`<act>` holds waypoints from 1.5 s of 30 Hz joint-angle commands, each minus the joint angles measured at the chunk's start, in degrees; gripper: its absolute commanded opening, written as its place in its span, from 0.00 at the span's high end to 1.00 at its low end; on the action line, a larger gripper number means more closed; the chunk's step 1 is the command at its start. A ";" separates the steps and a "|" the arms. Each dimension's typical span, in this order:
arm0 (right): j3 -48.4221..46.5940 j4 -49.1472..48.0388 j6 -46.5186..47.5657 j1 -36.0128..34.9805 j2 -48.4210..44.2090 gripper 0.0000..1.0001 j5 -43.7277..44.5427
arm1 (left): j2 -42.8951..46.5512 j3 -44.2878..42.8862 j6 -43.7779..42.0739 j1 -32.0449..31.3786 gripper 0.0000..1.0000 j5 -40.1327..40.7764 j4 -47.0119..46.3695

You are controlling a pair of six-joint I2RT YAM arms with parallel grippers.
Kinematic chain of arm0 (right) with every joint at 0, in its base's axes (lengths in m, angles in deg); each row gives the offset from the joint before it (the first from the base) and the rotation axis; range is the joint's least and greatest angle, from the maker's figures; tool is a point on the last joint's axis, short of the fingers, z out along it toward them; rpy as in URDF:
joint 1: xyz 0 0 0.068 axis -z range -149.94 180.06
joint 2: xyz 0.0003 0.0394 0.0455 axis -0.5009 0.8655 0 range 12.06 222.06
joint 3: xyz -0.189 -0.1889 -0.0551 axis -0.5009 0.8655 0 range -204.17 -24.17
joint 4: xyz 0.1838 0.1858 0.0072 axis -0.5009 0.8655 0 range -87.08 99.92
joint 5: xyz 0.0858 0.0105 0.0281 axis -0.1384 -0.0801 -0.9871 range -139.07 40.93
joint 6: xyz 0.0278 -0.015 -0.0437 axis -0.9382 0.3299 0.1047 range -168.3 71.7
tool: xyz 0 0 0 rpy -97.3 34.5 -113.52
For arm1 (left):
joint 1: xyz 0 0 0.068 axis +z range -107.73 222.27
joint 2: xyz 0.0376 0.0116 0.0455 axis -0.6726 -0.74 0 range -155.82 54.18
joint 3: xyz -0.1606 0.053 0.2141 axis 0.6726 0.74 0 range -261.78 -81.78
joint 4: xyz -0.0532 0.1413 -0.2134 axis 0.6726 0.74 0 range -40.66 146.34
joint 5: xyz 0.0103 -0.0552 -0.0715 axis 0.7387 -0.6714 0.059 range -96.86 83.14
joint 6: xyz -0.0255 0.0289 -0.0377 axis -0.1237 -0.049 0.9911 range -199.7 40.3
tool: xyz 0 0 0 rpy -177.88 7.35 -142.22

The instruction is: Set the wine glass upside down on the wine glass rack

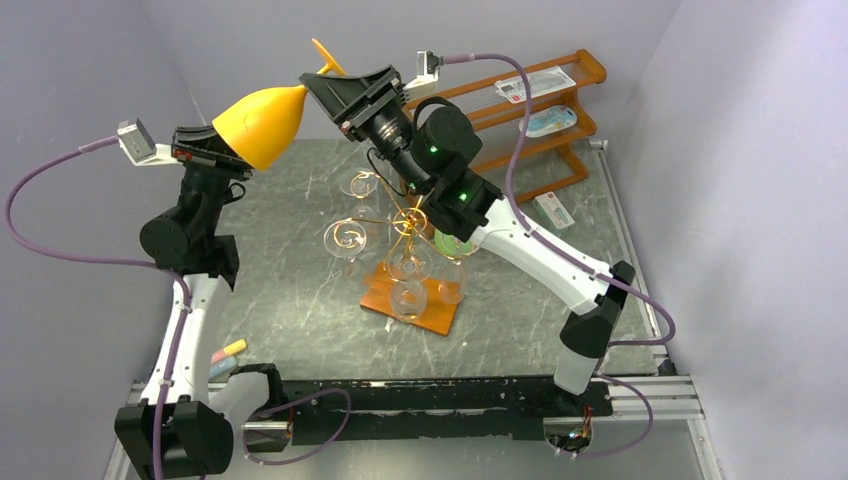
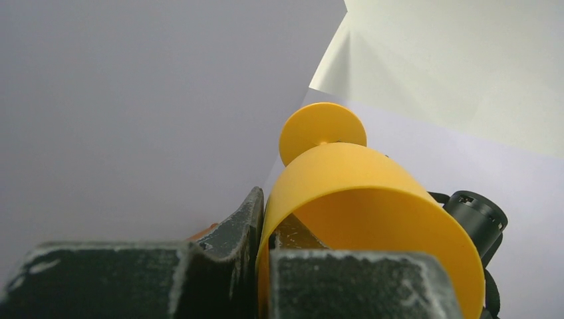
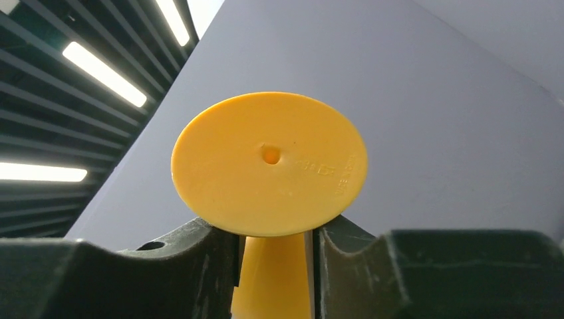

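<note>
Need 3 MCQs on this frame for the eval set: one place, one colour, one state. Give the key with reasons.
1. Where is the wine glass relative to the wine glass rack?
A. hung on it
B. aloft, up and left of it in the top view
C. standing beside its base

2. What colour is the wine glass?
A. clear
B. green
C. yellow

3. What state is the left gripper in?
A. shut on the bowl's rim
B. open beside the bowl
C. out of view

Key:
1 B: the glass is in the air away from the rack, with the right gripper straddling its stem.
2 C: bowl, stem and foot are all yellow.
3 A: its fingers pinch the rim, one inside and one outside.
</note>
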 commanded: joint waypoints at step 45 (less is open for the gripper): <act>10.11 -21.77 75.28 1.15 -0.98 1.00 4.37 | -1.16 -20.64 1.70 -2.48 0.12 -14.30 34.69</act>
